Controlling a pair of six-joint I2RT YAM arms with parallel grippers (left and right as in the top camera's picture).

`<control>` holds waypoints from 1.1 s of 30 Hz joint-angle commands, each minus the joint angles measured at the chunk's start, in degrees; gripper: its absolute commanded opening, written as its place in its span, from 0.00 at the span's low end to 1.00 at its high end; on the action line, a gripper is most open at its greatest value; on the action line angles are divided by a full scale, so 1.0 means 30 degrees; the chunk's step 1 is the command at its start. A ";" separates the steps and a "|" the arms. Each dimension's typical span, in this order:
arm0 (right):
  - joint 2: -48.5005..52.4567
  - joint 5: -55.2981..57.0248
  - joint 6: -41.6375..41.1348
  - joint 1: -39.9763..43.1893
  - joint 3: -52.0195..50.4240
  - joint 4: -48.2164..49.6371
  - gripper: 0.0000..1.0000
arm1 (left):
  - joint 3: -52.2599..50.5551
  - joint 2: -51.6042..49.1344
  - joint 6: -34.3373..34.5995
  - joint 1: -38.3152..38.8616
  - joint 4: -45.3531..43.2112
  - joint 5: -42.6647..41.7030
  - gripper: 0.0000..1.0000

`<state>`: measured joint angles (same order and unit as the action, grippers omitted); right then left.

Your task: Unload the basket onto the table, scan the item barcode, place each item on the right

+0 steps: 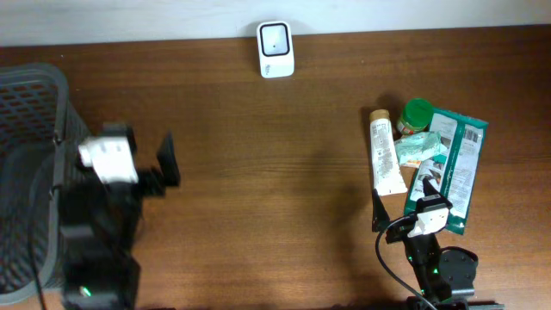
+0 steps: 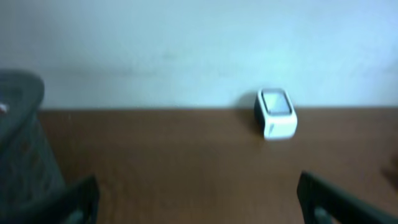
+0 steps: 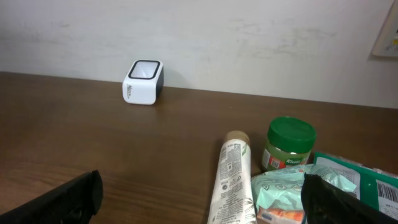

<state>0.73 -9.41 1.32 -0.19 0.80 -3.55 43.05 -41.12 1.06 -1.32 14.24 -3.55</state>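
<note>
Scanner, a small white box, sits at the far edge of the wooden bench, near the middle. On the right, a tube, a green-lidded jar and a green packet lie huddled together. Left fingers are spread wide and empty, by a dark basket. Right fingers are spread wide and empty, near the tube.

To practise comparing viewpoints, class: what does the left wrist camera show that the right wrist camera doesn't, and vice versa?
Only the left wrist view shows the dark basket, at its left edge. Only the right wrist view shows the white tube, green-lidded jar and packets. Both show the white scanner on the brown table by the wall.
</note>
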 commanded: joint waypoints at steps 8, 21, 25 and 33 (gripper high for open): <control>-0.0175 -0.0306 -0.0080 0.0073 -0.0160 -0.0015 0.98 | -1.0491 0.9697 -0.0240 -0.0117 -0.3504 0.0131 0.99; -0.0175 -0.0306 -0.0080 0.0073 -0.0160 -0.0015 0.98 | -1.4192 1.3617 -0.0233 -0.0117 -0.3162 0.1311 0.99; -0.0175 -0.0306 -0.0080 0.0073 -0.0160 -0.0015 0.98 | -1.4185 1.3595 -0.0233 -0.0117 -0.3162 0.1268 0.99; -0.0175 -0.0306 -0.0073 0.0073 -0.0160 -0.0015 0.98 | -1.4185 1.3595 -0.0233 -0.0117 -0.3162 0.1268 0.99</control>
<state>0.69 -9.43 1.26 -0.19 0.78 -3.55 0.82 -0.89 1.04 -1.39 4.54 -0.56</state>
